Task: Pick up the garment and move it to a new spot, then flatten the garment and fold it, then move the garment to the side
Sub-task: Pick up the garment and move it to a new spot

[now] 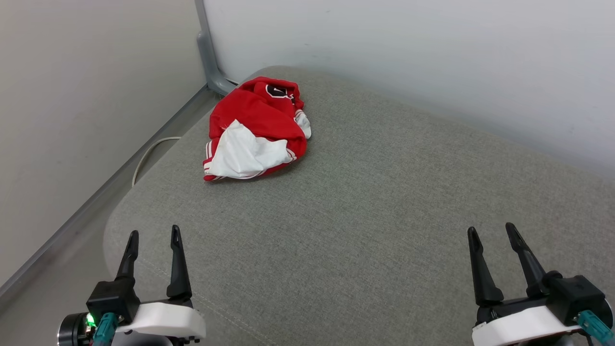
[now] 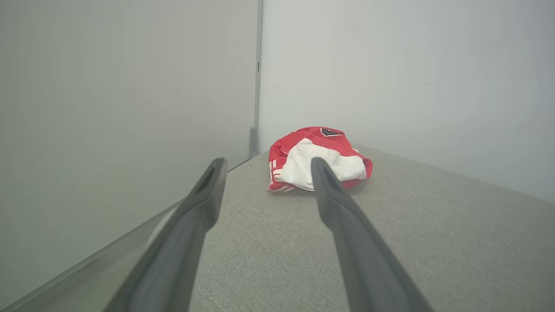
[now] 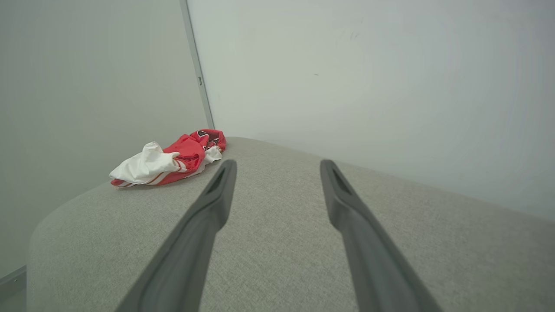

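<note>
Nothing done yet: jersey [image 1: 257, 129] crumpled at 11 o'clock on cushion [image 1: 365, 216]; my left gripper [image 1: 153, 238] and right gripper [image 1: 492, 233] fingers spread, empty.

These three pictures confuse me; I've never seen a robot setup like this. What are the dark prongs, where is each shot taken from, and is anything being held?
The prongs are a two-armed robot's fingers. The top picture looks down from its head: the left gripper sits lower left, the right gripper lower right. The other two pictures come from cameras on each wrist, looking along that arm's own fingers. On the grey fabric cushion lies a crumpled red jersey-style T-shirt with white sleeves, near the far left corner by the pale wall. A thin white cable hangs beside the cushion's edge. Both grippers are open and empty; nothing is held.
</note>
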### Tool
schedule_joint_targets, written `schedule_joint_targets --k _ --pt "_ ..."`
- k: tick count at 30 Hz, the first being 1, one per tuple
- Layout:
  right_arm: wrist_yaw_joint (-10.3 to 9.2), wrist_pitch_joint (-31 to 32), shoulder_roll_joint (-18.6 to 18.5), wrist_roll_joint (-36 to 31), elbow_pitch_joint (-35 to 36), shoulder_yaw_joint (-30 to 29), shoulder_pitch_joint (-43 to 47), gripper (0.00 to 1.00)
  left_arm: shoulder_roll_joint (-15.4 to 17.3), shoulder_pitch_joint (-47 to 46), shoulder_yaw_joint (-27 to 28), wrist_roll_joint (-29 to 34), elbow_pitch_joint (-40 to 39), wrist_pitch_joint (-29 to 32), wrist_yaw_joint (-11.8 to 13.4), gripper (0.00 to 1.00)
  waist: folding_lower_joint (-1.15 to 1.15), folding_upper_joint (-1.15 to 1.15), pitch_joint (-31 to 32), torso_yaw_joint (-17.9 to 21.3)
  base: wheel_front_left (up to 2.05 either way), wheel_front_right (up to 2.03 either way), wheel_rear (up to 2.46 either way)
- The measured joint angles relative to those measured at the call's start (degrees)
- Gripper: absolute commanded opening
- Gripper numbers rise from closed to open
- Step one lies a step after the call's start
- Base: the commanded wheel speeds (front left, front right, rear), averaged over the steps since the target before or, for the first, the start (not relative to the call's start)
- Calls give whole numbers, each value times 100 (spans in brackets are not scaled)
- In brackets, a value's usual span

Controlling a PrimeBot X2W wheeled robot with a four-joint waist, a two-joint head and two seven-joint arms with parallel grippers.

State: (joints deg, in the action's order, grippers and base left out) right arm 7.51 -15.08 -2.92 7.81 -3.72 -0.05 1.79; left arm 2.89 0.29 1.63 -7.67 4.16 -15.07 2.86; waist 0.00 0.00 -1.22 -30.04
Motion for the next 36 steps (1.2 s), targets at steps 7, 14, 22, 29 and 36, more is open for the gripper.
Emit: schedule_joint_targets --k 7,14,22,29,36 --pt "0 0 0 -22 -16 37 -48 100 0 40 34 -4 -24 0 16 100 0 0 -17 -8 0 0 0" --pt "0 0 0 -69 57 -119 55 100 -1 -337 87 85 197 0 -343 100 0 0 -47 29 0 0 0" --pt "0 0 2 -544 339 -170 -175 100 157 -1824 822 -179 532 0 -753 100 0 0 -544 319 0 0 0" --pt "0 0 3 -1002 734 -209 -573 100 481 -3252 1213 -492 977 -2 -939 100 1 0 -1284 689 0 0 0" --pt "1 0 -41 -1292 1158 -238 -920 100 1044 -4585 1266 -929 1937 94 -994 100 1 0 -2122 991 0 0 0"
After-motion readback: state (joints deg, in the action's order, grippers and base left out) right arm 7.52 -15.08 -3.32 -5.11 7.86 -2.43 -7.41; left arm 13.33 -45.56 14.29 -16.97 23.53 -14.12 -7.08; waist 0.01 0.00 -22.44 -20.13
